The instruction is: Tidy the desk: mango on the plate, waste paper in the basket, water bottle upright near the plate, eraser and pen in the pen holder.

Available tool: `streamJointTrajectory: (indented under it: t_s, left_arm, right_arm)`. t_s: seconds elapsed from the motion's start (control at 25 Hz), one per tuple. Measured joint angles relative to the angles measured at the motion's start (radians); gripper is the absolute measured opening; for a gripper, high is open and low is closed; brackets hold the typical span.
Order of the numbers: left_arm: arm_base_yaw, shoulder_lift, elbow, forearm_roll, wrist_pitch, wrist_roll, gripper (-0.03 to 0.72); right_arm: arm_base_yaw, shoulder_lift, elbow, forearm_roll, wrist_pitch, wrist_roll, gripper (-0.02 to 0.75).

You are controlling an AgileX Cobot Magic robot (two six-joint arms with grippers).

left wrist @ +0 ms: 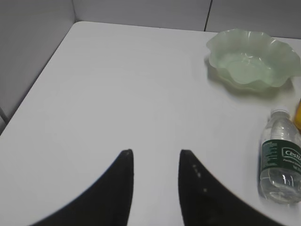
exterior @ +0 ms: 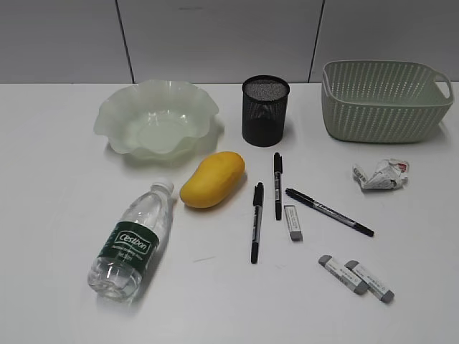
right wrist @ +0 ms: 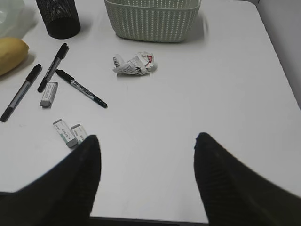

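Note:
The yellow mango (exterior: 212, 179) lies on the white desk (exterior: 64, 186) in front of the empty pale green plate (exterior: 156, 118). Left of it the water bottle (exterior: 133, 240) lies on its side. Three black pens (exterior: 257, 221) and three erasers (exterior: 292, 222) lie scattered before the black mesh pen holder (exterior: 265, 110). The waste paper (exterior: 382, 175) sits in front of the sage-green basket (exterior: 386, 100). My left gripper (left wrist: 155, 153) hangs open over bare desk, left of the bottle (left wrist: 281, 162). My right gripper (right wrist: 146, 139) is open wide near the front edge, two erasers (right wrist: 69, 133) by its left finger.
Grey panelled wall runs behind the desk. The desk's left edge shows in the left wrist view and its right and front edges in the right wrist view. Neither arm appears in the exterior view.

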Motion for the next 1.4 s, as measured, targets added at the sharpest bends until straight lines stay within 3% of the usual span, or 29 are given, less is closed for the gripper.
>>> streamJointTrajectory:
  t_s: [0.88, 1.04, 1.16, 1.28, 1.4]
  left_arm:
    - [0.0, 0.0, 0.0, 0.0, 0.0, 0.0, 0.244]
    - [0.001, 0.0, -0.003, -0.045, -0.01, 0.004, 0.244]
    - [0.001, 0.037, -0.017, -0.127, -0.105, 0.085, 0.244]
    - [0.001, 0.128, -0.02, -0.258, -0.251, 0.262, 0.265]
    - [-0.012, 0.25, -0.02, -0.411, -0.366, 0.405, 0.355]
  right_arm:
    - [0.0, 0.0, 0.0, 0.0, 0.0, 0.0, 0.497]
    - [0.0, 0.0, 0.0, 0.0, 0.0, 0.0, 0.497]
    - [0.0, 0.0, 0.0, 0.0, 0.0, 0.0, 0.497]
    - [0.0, 0.0, 0.0, 0.0, 0.0, 0.0, 0.497]
    - [0.0, 0.0, 0.0, 0.006, 0.0, 0.0, 0.497]
